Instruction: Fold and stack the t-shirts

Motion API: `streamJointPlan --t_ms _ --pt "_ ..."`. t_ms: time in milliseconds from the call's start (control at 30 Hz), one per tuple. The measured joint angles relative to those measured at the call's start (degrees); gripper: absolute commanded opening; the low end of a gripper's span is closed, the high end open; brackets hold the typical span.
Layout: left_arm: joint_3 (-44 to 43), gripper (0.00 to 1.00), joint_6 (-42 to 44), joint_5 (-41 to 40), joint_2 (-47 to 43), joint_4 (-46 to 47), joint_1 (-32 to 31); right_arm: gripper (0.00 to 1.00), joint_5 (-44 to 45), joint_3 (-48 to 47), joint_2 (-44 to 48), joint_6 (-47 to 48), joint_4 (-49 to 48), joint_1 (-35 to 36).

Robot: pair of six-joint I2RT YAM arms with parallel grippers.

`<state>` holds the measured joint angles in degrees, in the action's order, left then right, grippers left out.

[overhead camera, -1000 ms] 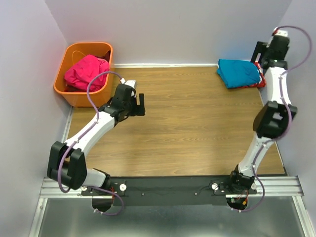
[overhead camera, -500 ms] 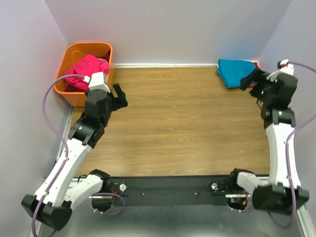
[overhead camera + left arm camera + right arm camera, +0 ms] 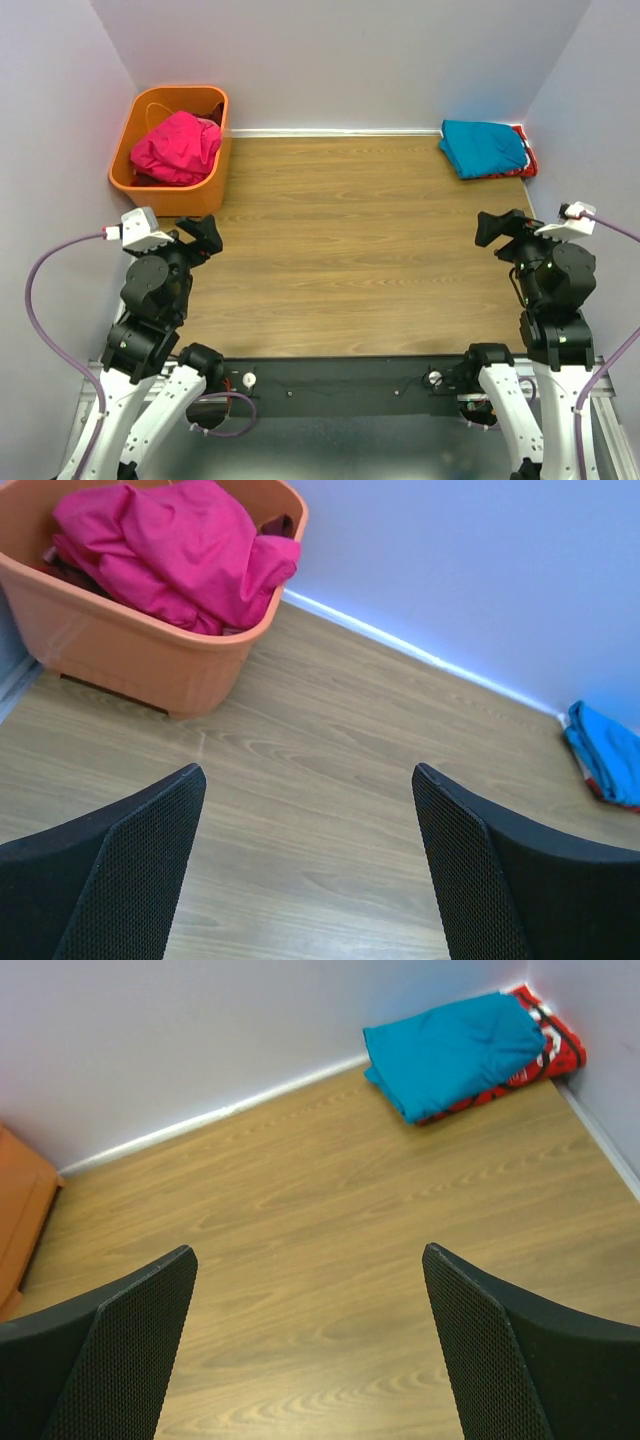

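A folded teal-blue t-shirt (image 3: 484,147) lies on a folded red t-shirt (image 3: 528,157) in the table's far right corner; the right wrist view shows the same teal-blue t-shirt (image 3: 453,1052) over the red t-shirt (image 3: 548,1052). A crumpled magenta-pink t-shirt (image 3: 177,146) fills the orange basket (image 3: 137,186) at the far left, and the left wrist view shows that magenta-pink t-shirt (image 3: 175,552) too. My left gripper (image 3: 203,238) hangs open and empty near the front left, short of the basket. My right gripper (image 3: 497,228) stands open and empty near the front right, well short of the stack.
The orange basket (image 3: 130,645) sits against the left wall at the table's far left corner. Pale walls close in the back and both sides. Bare wood table (image 3: 360,240) lies between the two arms. A black rail (image 3: 340,378) carries both arm bases at the near edge.
The left gripper has risen and moved left, and the right gripper has pulled back toward its base, away from the folded stack. Both stayed open and empty.
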<state>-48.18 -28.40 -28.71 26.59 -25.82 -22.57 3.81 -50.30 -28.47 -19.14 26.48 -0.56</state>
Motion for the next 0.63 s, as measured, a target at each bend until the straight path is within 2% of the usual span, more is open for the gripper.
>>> streamJointPlan --t_ms 133,333,633 --pt "2.8 0.92 -1.3 -0.7 -3.8 0.3 0.0 1.0 0.5 2.8 2.6 -0.3 0.8 0.7" --pt "6.8 0.93 -3.6 -0.7 -4.1 0.6 0.0 1.0 0.5 3.6 3.7 -0.3 0.8 2.0" --pt "10.6 0.93 -3.8 -0.2 -6.3 6.1 0.0 1.0 1.7 3.9 3.8 0.0 0.9 4.5"
